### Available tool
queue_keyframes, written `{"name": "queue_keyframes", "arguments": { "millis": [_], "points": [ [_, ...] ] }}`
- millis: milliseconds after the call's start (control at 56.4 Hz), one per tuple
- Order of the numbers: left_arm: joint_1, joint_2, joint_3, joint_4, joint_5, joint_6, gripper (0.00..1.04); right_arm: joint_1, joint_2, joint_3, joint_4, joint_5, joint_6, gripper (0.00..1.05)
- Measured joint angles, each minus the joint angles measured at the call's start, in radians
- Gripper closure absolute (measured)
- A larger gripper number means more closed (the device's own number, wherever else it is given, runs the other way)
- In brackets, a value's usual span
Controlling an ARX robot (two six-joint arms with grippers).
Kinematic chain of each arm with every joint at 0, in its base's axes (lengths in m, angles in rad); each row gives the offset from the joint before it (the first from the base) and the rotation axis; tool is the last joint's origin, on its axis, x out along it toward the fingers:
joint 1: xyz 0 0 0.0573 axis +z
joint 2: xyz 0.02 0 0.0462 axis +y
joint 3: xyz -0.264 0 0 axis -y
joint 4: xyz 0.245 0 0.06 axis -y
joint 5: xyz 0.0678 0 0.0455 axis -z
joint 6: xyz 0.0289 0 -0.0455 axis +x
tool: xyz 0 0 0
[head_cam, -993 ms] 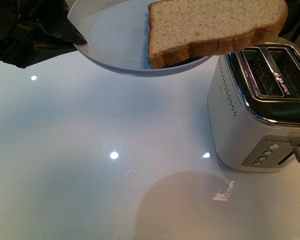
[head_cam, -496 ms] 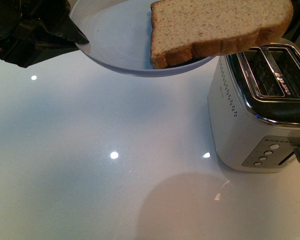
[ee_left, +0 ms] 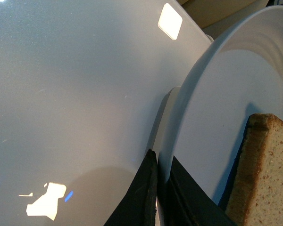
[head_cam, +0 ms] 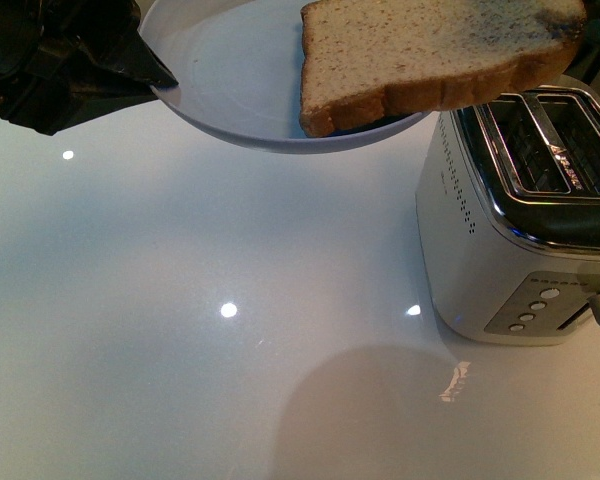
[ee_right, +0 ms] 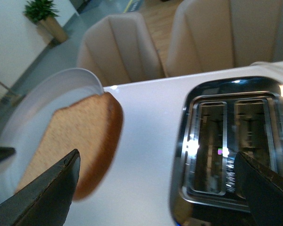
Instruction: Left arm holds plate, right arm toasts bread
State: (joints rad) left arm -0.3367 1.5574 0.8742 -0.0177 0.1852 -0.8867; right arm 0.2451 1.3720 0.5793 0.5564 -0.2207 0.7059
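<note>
Brown bread (head_cam: pixel 430 55) lay just under the wide-spread right claw (ee_right: pixel 156 157), on the plate (head_cam: pixel 230 95) the left claw (head_cam: pixel 160 82) pinched. The right claw needed to squeeze the crust gently.

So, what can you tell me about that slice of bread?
The bread is one light-brown, speckled wholemeal slice with a darker crust, untoasted by its look. It lies slanted on the plate, one corner down in the well, its rounded end jutting past the rim towards the toaster. Only the plate seems to touch it; the open right gripper is clear of it.
</note>
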Motion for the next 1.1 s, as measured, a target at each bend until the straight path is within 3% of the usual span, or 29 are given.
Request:
{"name": "queue_keyframes", "arguments": {
  "millis": [106, 674, 922, 1099],
  "points": [
    [0.000, 0.000, 0.000, 0.000, 0.000, 0.000, 1.02, 0.031, 0.026, 0.005, 0.010, 0.013, 0.050, 0.11],
    [0.000, 0.000, 0.000, 0.000, 0.001, -0.001, 1.02, 0.030, -0.048, 0.005, -0.006, 0.019, 0.167, 0.98],
    [0.000, 0.000, 0.000, 0.000, 0.001, -0.002, 1.02, -0.046, -0.206, 0.027, -0.084, 0.019, 0.154, 1.01],
    [0.000, 0.000, 0.000, 0.000, 0.001, -0.002, 1.02, -0.146, -0.333, 0.134, -0.215, 0.127, -0.101, 1.01]
  ]
}}
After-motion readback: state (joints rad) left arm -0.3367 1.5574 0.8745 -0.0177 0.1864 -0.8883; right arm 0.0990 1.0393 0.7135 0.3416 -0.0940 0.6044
